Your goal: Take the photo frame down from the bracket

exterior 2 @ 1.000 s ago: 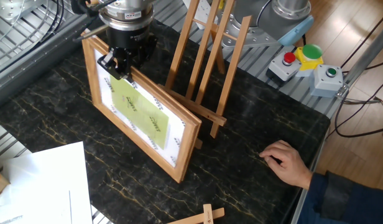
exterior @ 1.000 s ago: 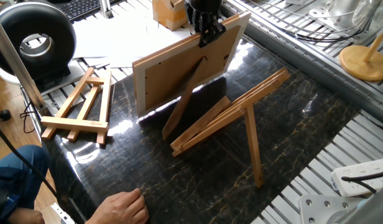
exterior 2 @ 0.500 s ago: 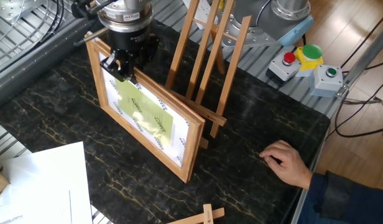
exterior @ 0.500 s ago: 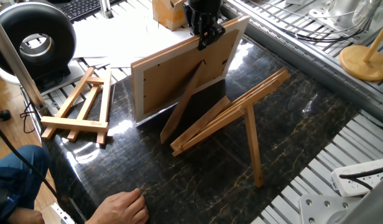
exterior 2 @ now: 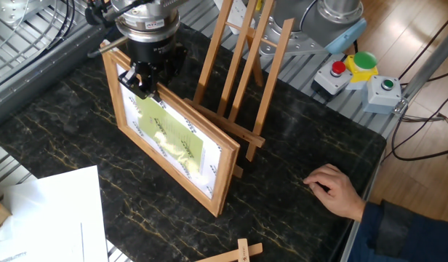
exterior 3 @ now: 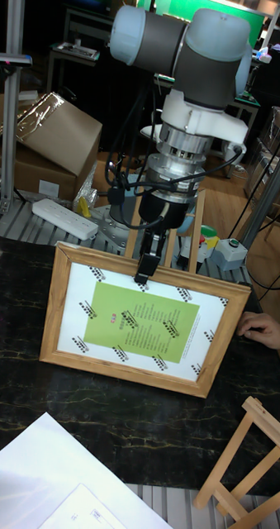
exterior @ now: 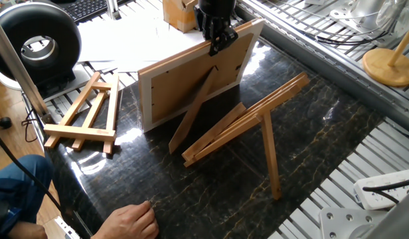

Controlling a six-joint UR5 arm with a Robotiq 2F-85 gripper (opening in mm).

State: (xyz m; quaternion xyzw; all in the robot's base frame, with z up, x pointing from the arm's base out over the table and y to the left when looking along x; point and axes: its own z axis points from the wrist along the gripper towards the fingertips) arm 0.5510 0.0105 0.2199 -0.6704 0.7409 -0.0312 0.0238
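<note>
The surface [exterior: 324,126] is dark marble with gold veins. On it stand the bracket [exterior: 257,126], the frame [exterior 2: 173,145] just in front, and a person's hand [exterior 2: 337,191] rests near one edge. White paper [exterior 2: 49,218] overlaps a corner.

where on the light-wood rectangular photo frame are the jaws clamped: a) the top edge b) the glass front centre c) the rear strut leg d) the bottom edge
a, the gripper is closed on the top rail of the light-wood rectangular photo frame, seen from the front in the tall fixed view and from the back in one fixed view, where the narrow wooden strut leg hangs free below it.
</note>
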